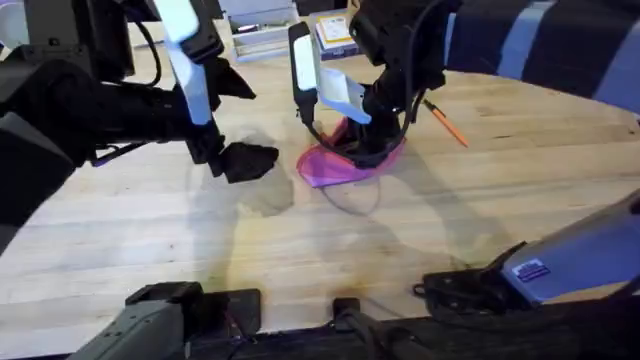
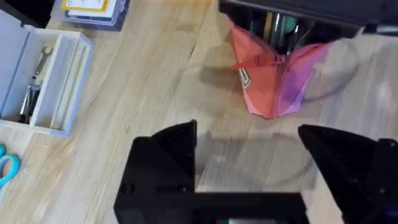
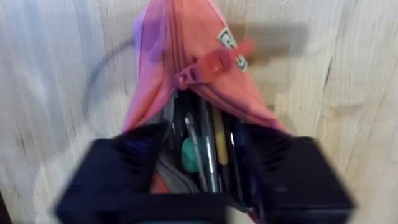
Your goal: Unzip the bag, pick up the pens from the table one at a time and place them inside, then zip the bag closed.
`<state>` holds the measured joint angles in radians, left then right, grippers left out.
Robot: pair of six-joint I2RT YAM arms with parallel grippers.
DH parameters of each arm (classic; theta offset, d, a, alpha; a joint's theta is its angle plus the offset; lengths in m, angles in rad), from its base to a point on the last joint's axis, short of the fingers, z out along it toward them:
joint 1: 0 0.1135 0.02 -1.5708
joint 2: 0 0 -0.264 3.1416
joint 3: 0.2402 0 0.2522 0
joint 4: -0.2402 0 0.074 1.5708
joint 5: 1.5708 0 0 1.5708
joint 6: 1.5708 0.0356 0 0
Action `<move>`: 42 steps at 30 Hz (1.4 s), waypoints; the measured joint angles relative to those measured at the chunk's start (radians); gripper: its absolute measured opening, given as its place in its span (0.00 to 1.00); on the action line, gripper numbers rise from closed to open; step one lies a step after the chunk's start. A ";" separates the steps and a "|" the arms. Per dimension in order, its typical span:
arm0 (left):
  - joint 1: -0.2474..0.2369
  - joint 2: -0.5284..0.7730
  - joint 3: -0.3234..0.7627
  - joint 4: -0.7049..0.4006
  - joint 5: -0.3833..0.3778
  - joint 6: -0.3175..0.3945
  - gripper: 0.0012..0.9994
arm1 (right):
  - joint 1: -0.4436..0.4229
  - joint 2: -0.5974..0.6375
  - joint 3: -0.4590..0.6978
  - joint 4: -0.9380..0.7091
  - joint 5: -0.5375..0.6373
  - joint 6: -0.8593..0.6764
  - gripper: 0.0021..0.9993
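The pink bag (image 1: pixel 328 168) lies mid-table with its zipper open at one end. My right gripper (image 1: pixel 367 143) hangs right over that open end. In the right wrist view its fingers (image 3: pixel 134 165) stand apart on either side of the bag's mouth (image 3: pixel 186 37), and several pens (image 3: pixel 208 149) lie inside between them. The red zipper pull (image 3: pixel 211 64) sits where the opening ends. One orange pen (image 1: pixel 446 125) lies on the table (image 1: pixel 500 200) to the right of the bag. My left gripper (image 1: pixel 248 160) hovers open left of the bag (image 2: pixel 273 87), holding nothing.
A grey open box (image 2: pixel 43 81) with small tools and blue-handled scissors (image 2: pixel 6 167) sit near the table's far left. Boxes and cards (image 1: pixel 335 32) stand at the back edge. The shadow of my right arm's cable loops on the wood in front of the bag.
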<state>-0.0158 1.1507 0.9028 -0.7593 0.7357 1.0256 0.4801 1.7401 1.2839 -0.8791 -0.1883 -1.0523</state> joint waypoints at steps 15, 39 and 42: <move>0.000 0.000 0.000 0.000 0.000 0.000 0.99 | 0.000 0.000 0.000 0.001 0.001 -0.005 1.00; 0.000 0.000 0.000 0.000 0.000 0.000 0.99 | -0.123 -0.336 0.023 -0.008 0.003 0.181 1.00; 0.000 0.000 0.000 0.000 0.000 0.000 0.99 | -0.186 -0.385 0.023 -0.009 0.002 0.235 1.00</move>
<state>-0.0158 1.1507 0.9028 -0.7597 0.7353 1.0256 0.2937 1.3552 1.3071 -0.8879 -0.1860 -0.8173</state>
